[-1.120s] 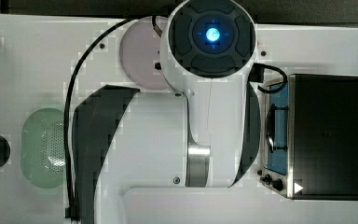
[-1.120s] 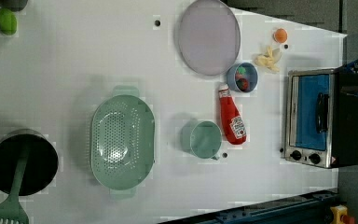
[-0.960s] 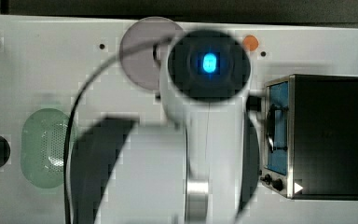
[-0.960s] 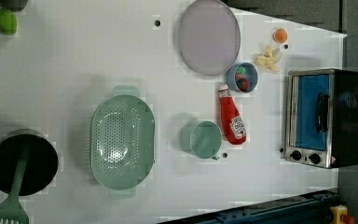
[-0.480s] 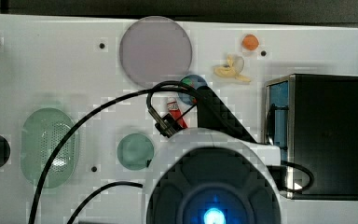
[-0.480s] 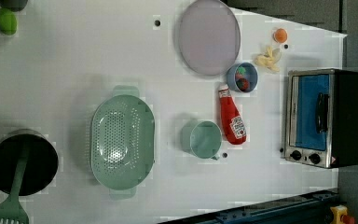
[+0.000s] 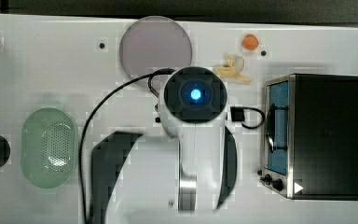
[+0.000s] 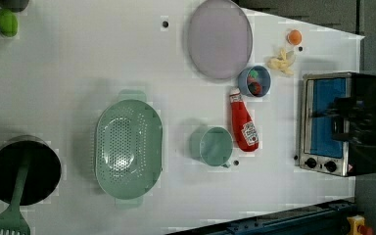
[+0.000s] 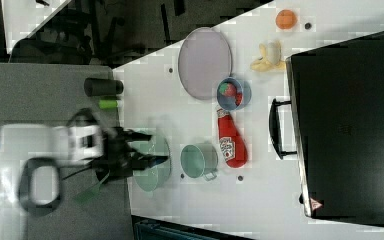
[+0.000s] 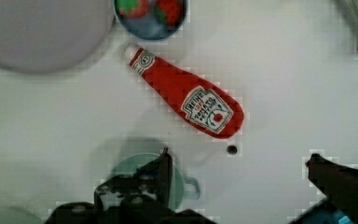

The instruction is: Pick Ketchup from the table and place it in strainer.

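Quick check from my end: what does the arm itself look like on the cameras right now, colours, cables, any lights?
In the top view the Franka arm is glossy white with black joint sections and a round black end cap lit by a blue light. A black cable loops along it. The wrist view shows the gripper with dark, scuffed fingers.

The white arm [image 7: 193, 154] reaches up from the top view's lower edge toward the middle, its round dark end cap with a glowing blue light [image 7: 195, 94] facing the camera and a black cable [image 7: 103, 105] looping off toward the top view's left. In the right view the arm appears blurred at the right view's left side, the dark hand pointing toward the right view's right. In the wrist view the gripper [image 10: 242, 175] hangs with its two dark fingers [image 10: 161, 175] set wide apart, nothing between them.
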{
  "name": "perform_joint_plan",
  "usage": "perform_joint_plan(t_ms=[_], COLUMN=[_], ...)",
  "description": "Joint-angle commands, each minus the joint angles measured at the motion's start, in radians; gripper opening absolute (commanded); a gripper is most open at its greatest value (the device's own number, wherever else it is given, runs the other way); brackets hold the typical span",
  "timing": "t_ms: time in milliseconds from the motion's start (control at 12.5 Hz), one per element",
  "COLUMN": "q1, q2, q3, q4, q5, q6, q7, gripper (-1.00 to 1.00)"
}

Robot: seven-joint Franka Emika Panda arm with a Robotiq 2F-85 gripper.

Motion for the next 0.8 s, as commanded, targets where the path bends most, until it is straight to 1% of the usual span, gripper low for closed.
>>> perform_joint_plan(t_ms=[80,320,480,560,800], q1=[-0.006,-0.007,-0.008,-0.008,-0.008], q2=[0.043,0.093,0.119,0.132,0.181], q3=[0.005,0.002,0.001,0.001,-0.004], q4=[-0.040,-0.107,-0.155,-0.181,-0.256], q5=[-0.002,-0.002,-0.002,-0.002,-0.002], q6=[0.111,0.262,0.364,0.411,0.506], q7=[-0.387,-0.670,-0.803,-0.832,-0.836], gripper=[1.00,1.00,1.00,1.00,1.00])
